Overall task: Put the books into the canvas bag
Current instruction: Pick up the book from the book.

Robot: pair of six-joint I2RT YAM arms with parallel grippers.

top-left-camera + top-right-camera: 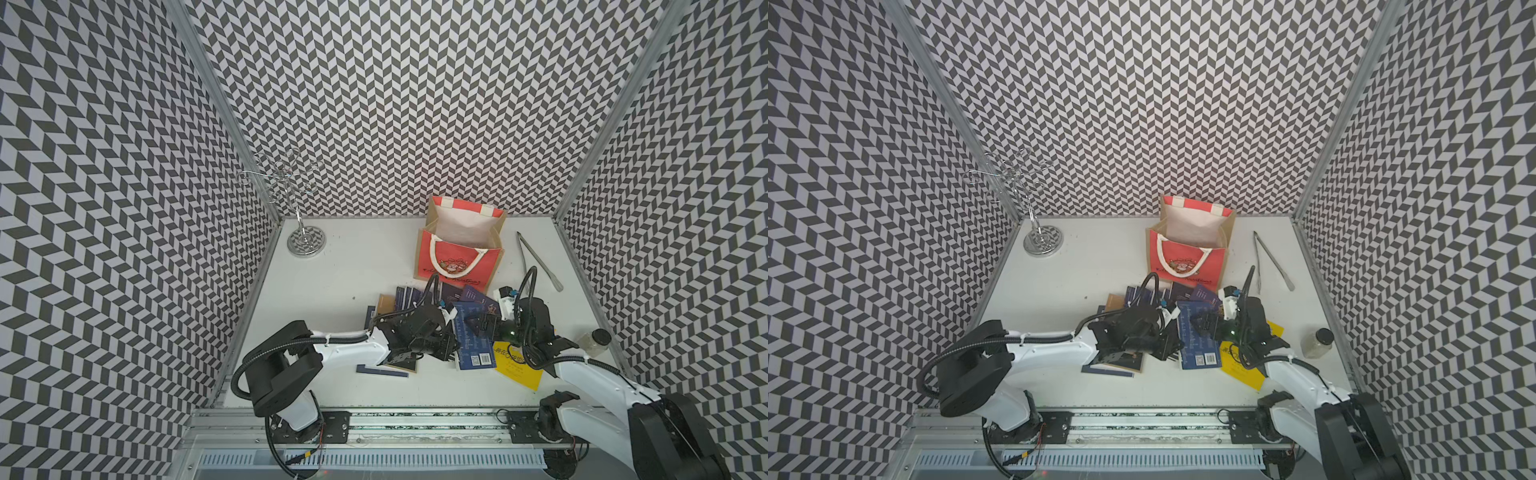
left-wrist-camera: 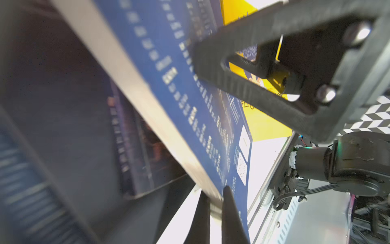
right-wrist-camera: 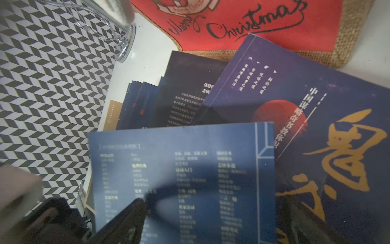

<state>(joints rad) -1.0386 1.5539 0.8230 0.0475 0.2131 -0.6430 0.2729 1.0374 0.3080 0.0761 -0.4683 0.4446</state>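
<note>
The canvas bag (image 1: 457, 266) (image 1: 1187, 266) stands open at the back of the table, red front facing the books. A blue book (image 1: 471, 345) (image 1: 1196, 345) with white text and QR codes lies in front of it, one long edge lifted. My left gripper (image 2: 215, 202) is shut on that book's (image 2: 190, 105) left edge. My right gripper (image 1: 478, 324) (image 3: 213, 209) hovers open over the same book (image 3: 190, 169), one finger (image 2: 211, 63) touching its cover. A yellow book (image 1: 519, 370) (image 2: 263, 126) lies partly under the right arm. More navy books (image 1: 405, 297) (image 3: 316, 126) fan out by the bag (image 3: 253, 25).
A chrome wire stand (image 1: 305, 241) is at the back left. Metal tongs (image 1: 536, 257) lie right of the bag. A small jar (image 1: 594, 343) stands near the right wall. A thin navy book (image 1: 382, 370) and a tan-and-black one (image 1: 401, 361) lie under the left wrist.
</note>
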